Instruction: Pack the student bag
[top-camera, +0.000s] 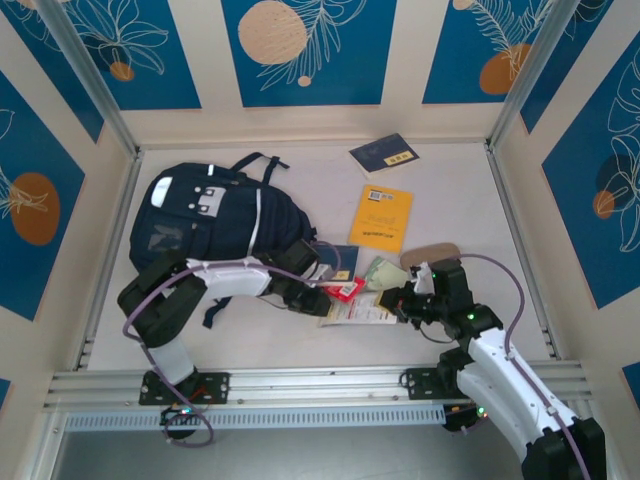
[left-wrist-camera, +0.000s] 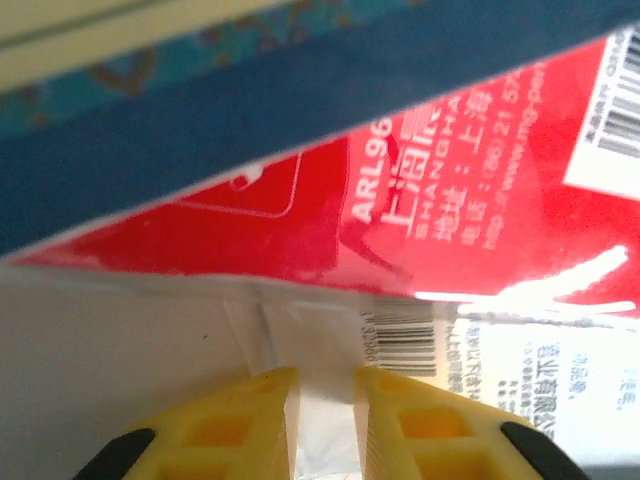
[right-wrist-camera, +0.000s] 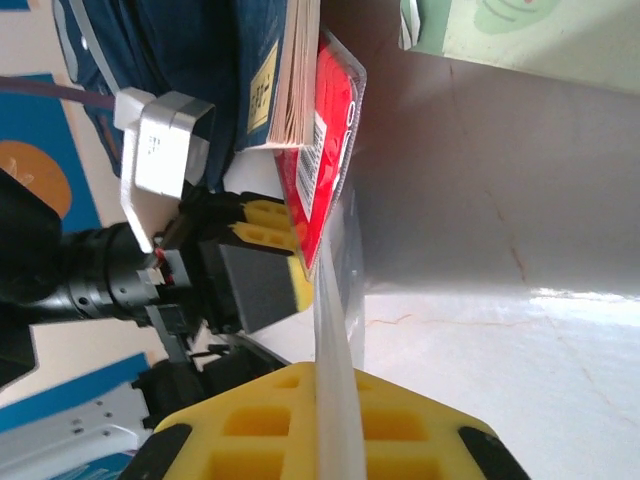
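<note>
Student bag (top-camera: 225, 225) partly behind left arm (top-camera: 228, 272)

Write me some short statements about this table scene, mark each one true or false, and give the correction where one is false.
1. The student bag lies on the left part of the table. True.
2. The yellow book is inside the bag. False: it lies on the table, to the right of the bag.
3. The right gripper is shut on the edge of a clear plastic packet. True.
4. The red packet lies on top of the bag. False: it is to the right of the bag, not on it.
</note>
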